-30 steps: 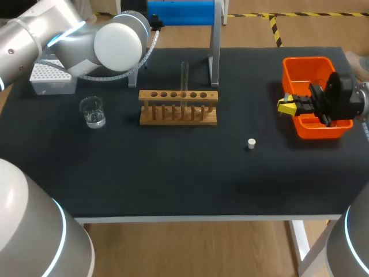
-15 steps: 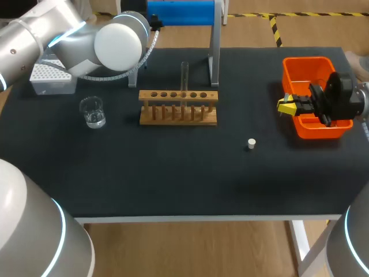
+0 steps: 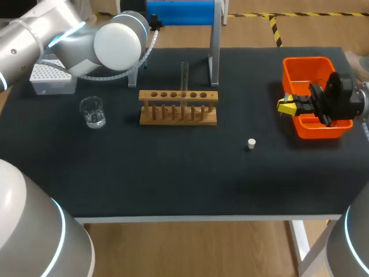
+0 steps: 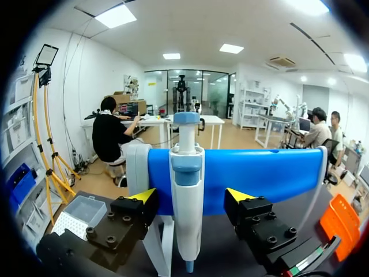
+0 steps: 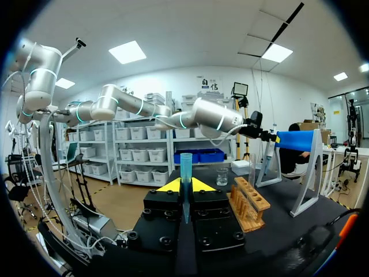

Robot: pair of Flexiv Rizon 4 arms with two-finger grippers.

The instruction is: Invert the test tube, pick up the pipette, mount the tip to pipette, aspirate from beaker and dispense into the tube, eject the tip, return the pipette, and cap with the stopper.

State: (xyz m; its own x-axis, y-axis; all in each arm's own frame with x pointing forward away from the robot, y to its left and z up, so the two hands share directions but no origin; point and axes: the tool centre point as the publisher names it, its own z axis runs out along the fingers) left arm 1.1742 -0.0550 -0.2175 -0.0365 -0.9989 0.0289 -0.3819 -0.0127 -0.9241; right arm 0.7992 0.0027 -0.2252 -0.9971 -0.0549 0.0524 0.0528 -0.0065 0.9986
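Hiding left end effector (image 4: 191, 195): left arm (image 3: 86, 40)

Head view: left arm (image 3: 118, 40) hides pipette (image 4: 186, 190), own jaws; tip box (image 3: 52, 81) half covered.

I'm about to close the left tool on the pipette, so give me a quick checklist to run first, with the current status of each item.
1. The pipette hangs on the blue stand, between the fingers of the left tool: ok.
2. The left tool is open, fingers clear of the pipette on both sides: ok.
3. The right tool is shut on the pipette tip: ok.
4. The test tube stands in the rack: ok; open end up: cannot tell.
5. The beaker holds liquid: ok.
6. The stopper lies free on the table: ok.
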